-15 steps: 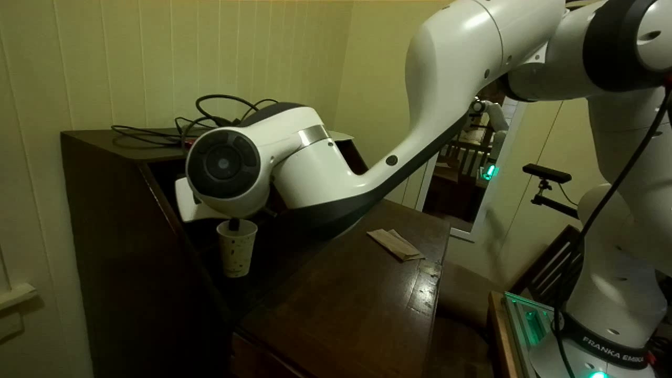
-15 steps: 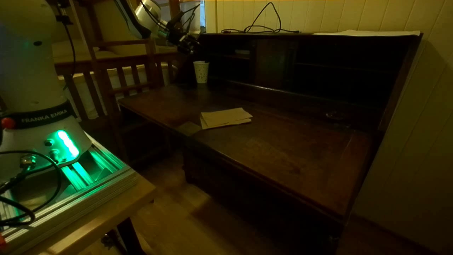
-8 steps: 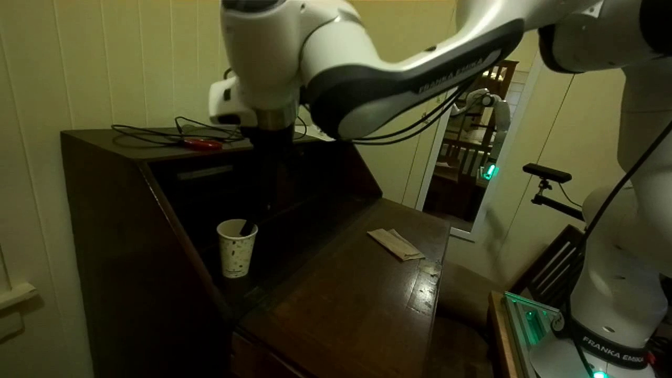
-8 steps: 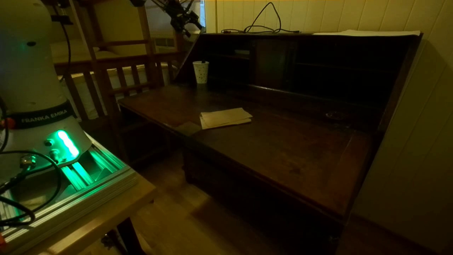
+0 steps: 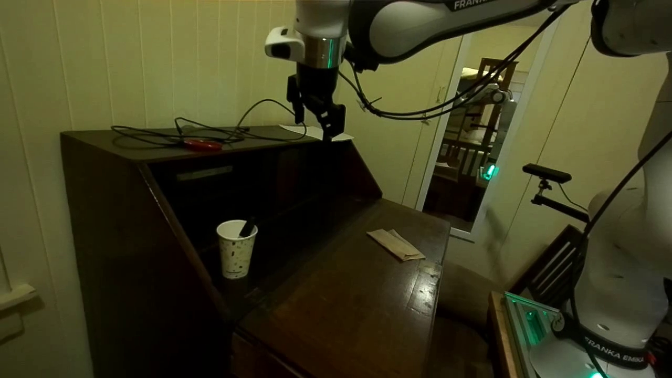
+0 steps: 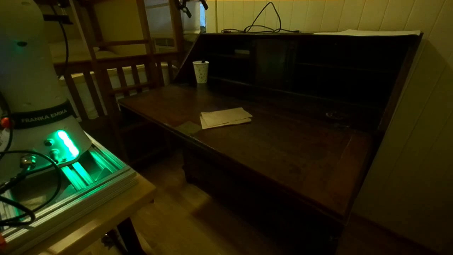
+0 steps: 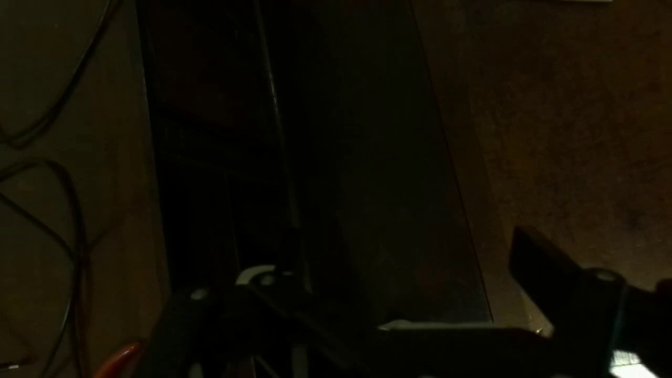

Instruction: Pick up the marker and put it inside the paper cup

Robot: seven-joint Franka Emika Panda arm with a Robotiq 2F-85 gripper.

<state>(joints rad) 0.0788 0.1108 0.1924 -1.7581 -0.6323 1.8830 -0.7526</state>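
Note:
The paper cup point(image 5: 236, 257) stands upright on the dark desk in both exterior views point(image 6: 201, 73). The marker point(image 5: 248, 227) is inside it; its dark end sticks out above the rim and leans to one side, and it also shows small in an exterior view point(image 6: 203, 61). Its pale body is hidden in the cup. My gripper point(image 5: 313, 128) is open and empty, high above the desk and well away from the cup. Its spread fingers show in the wrist view point(image 7: 407, 241) and partly at the top of an exterior view point(image 6: 196, 10). I cannot make out the cup in the wrist view.
The desk point(image 5: 336, 315) has a raised hutch with side walls around the cup. Black cables point(image 5: 210, 131) and a red item point(image 5: 202, 144) lie on its top. Folded brown paper point(image 5: 396, 244) lies on the desk front. A mirror point(image 5: 472, 131) stands behind.
The arm has risen and moved away from above the cup. The gripper now hangs higher. The marker's dark end has tipped towards the cup's rim; the cup has stayed put.

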